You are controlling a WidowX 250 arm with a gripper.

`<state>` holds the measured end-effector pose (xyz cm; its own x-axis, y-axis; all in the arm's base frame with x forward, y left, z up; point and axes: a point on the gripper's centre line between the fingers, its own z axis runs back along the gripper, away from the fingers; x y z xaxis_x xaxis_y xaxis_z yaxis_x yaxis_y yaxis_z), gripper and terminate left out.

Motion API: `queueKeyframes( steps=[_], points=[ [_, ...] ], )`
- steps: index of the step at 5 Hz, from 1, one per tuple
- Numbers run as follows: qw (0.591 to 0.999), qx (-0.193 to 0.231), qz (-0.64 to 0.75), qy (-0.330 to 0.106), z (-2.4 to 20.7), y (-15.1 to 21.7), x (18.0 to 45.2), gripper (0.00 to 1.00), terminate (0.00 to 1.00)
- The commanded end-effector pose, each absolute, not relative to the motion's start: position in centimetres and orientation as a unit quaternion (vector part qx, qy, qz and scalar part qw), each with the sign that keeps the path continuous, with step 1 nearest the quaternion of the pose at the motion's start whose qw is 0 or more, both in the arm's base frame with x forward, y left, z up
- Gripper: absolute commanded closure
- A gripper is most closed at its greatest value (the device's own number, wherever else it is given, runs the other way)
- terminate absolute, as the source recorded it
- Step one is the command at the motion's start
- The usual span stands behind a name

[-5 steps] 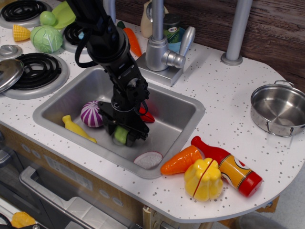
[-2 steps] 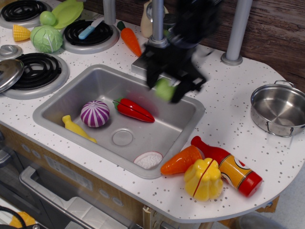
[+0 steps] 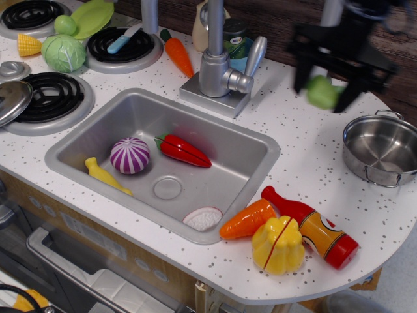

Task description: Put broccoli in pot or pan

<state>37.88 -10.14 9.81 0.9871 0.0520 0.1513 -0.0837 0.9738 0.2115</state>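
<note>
My gripper point(image 3: 324, 91) is blurred by motion at the upper right, held above the counter. It is shut on the light-green broccoli point(image 3: 322, 92), which shows between the two dark fingers. The shiny steel pot point(image 3: 382, 151) stands empty at the right edge of the counter, below and to the right of the gripper. The broccoli is in the air, left of the pot's rim.
The sink point(image 3: 163, 156) holds a purple onion point(image 3: 129, 155), a red pepper point(image 3: 183, 150), a yellow piece point(image 3: 105, 175) and a pink slice point(image 3: 203, 218). A carrot point(image 3: 247, 219), ketchup bottle point(image 3: 311, 225) and yellow pepper point(image 3: 278, 244) lie at the front. The faucet point(image 3: 218, 59) stands behind the sink. A cabbage point(image 3: 63, 53) and lid point(image 3: 13, 99) are at the left.
The gripper lifted the broccoli out of the sink, then carried it up and to the right across the faucet area to near the pot.
</note>
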Motion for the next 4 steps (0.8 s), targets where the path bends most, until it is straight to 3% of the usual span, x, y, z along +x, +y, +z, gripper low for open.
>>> queueKeyframes(
  steps=[1,4],
  points=[
    [0.991,0.077,0.023,-0.110,9.8,-13.4,40.6,1.00,0.00],
    [0.989,0.041,-0.001,-0.141,6.2,-16.0,42.3,1.00,0.00]
  ],
)
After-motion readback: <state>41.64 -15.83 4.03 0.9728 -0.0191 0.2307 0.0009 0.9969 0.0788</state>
